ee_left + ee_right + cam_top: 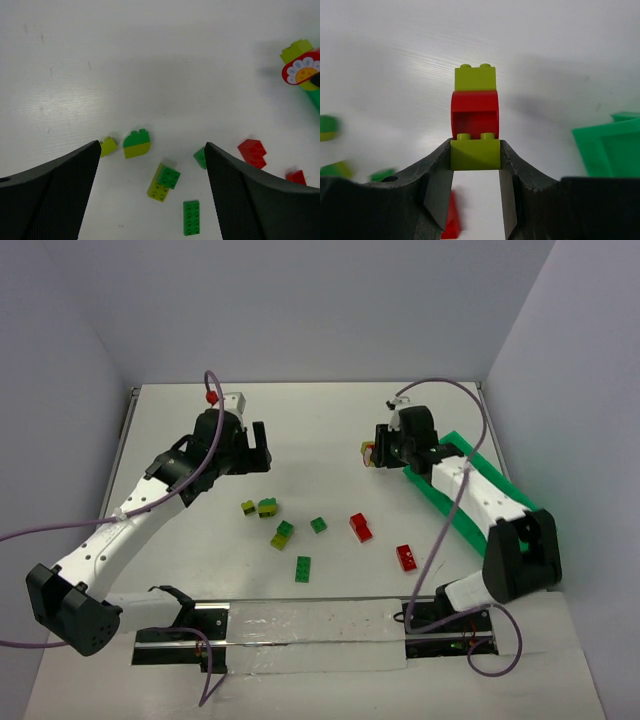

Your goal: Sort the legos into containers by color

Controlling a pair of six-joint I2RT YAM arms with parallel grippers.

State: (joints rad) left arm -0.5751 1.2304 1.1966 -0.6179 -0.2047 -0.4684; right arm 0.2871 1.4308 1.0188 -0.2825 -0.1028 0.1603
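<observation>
Bright green plastic tray frame right, contents hidden; R gripper pinches yellow-green/red lego stack betw. tips; L gripper spread.

a: what lies on the white tabletop?
b: mid-table, a small yellow-green brick just beside a green-over-yellow-green brick. nearer the arms, a green and yellow-green pair, a small dark green brick and a long dark green brick.
a: any red?
b: one red brick and a second red brick further right, apart. the bright green tray lies along the right edge, partly hidden.
</observation>
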